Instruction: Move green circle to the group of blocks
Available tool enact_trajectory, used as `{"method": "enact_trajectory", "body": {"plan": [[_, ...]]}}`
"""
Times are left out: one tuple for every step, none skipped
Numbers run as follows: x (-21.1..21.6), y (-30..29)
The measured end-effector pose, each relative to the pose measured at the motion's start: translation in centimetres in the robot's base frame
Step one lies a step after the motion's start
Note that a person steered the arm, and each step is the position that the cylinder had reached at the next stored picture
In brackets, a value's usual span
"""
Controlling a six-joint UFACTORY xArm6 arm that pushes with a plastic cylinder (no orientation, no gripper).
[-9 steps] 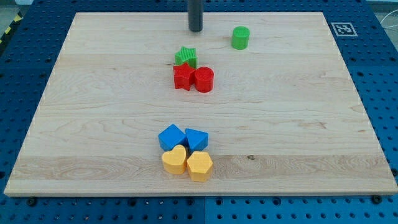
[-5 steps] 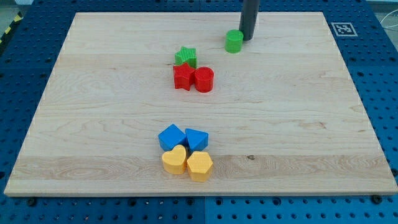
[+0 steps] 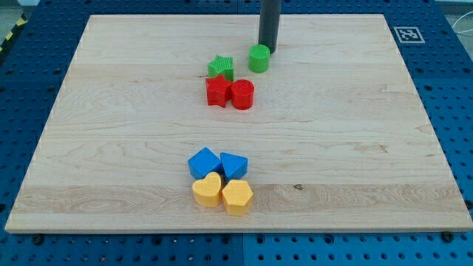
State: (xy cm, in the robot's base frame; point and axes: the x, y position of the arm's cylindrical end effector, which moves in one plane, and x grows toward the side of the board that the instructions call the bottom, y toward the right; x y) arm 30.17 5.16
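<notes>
The green circle (image 3: 259, 58) stands on the wooden board near the view's top, a little right of the green star (image 3: 220, 68). My tip (image 3: 267, 50) touches the green circle at its upper right side. Just below the green star sit the red star (image 3: 217, 91) and the red circle (image 3: 242, 94), touching each other. A small gap separates the green circle from this group.
A second group lies near the view's bottom: a blue cube (image 3: 203, 162), a blue triangle-like block (image 3: 233, 165), a yellow heart (image 3: 208, 190) and a yellow hexagon (image 3: 237, 196). A fiducial marker (image 3: 407, 34) sits at the board's top right corner.
My tip went right past the green circle, then came back left, pushing the circle left and slightly down toward the green star.
</notes>
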Motion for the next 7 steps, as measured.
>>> {"method": "enact_trajectory", "body": {"plan": [[2.4,0.0],[3.4,-0.5],[3.7,-1.2],[3.7,-2.2],[4.0,-2.3],[4.2,-2.3],[4.3,-2.3]]}}
